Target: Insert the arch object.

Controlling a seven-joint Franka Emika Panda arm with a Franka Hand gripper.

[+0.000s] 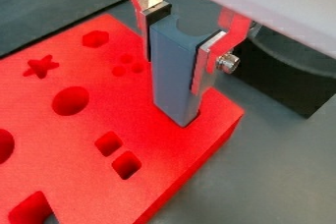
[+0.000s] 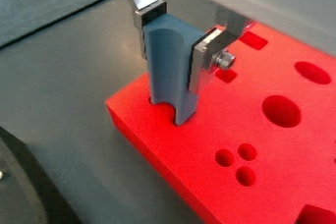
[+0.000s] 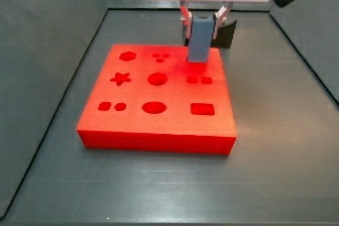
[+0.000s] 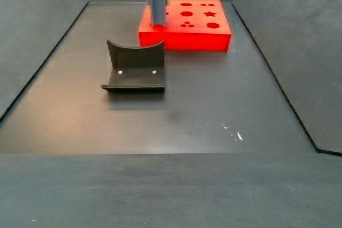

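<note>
The arch object (image 1: pixel 175 71) is a blue-grey upright block with a semicircular scoop in its lower end, which shows in a wrist view (image 2: pixel 171 71). My gripper (image 1: pixel 184 31) is shut on it, with the silver fingers (image 2: pixel 210 46) and dark pads clamping its upper part. The block stands upright at a corner of the red board (image 1: pixel 79 130), its lower end at the board's surface; whether it sits in a hole is hidden. In the side views the gripper (image 3: pixel 201 17) and block (image 4: pixel 158 5) are over the board's edge nearest the fixture.
The red board (image 3: pixel 172 131) has several shaped holes: star, hexagon, circles, squares. The dark fixture (image 4: pixel 134 67) stands on the floor beside the board and also shows in a wrist view (image 1: pixel 282 71). Dark sloping walls (image 4: pixel 40 62) bound the floor.
</note>
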